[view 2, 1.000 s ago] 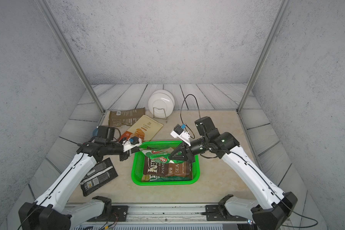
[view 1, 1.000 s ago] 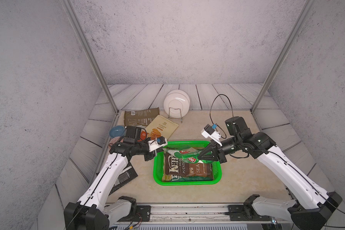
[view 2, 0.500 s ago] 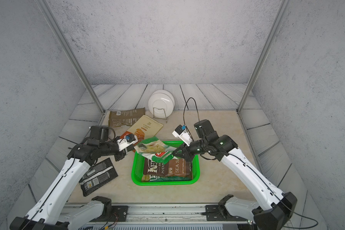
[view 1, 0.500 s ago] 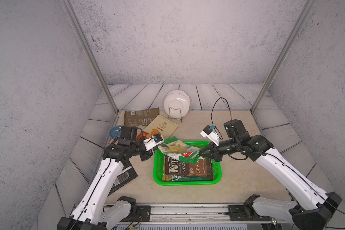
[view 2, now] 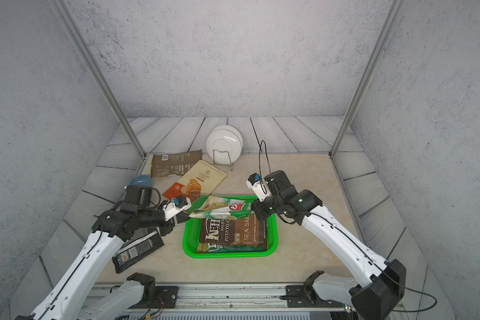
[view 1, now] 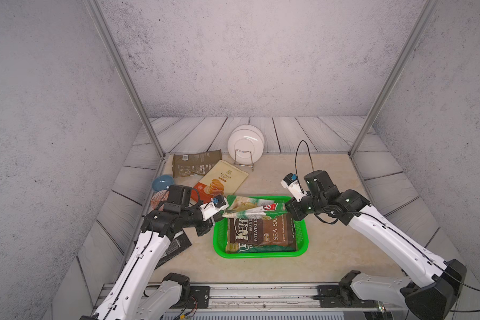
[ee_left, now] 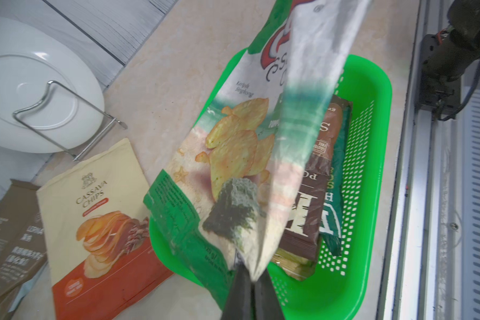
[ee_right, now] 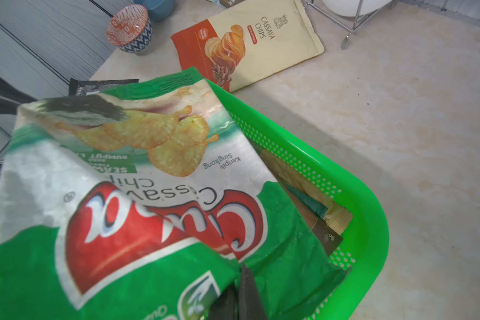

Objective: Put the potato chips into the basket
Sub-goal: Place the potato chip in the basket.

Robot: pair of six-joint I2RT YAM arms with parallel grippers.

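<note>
Beige tabletop (view 1: 261, 177) inside grey walls, your left gripper (view 1: 221, 218) pinched shut on one end of the green chip bag (view 1: 251, 209), your right gripper (view 1: 287, 212) clamped on the other, bag stretched above the green basket (view 1: 261, 254) at frame centre, brown bag (view 1: 263, 234) lying inside it.
</note>
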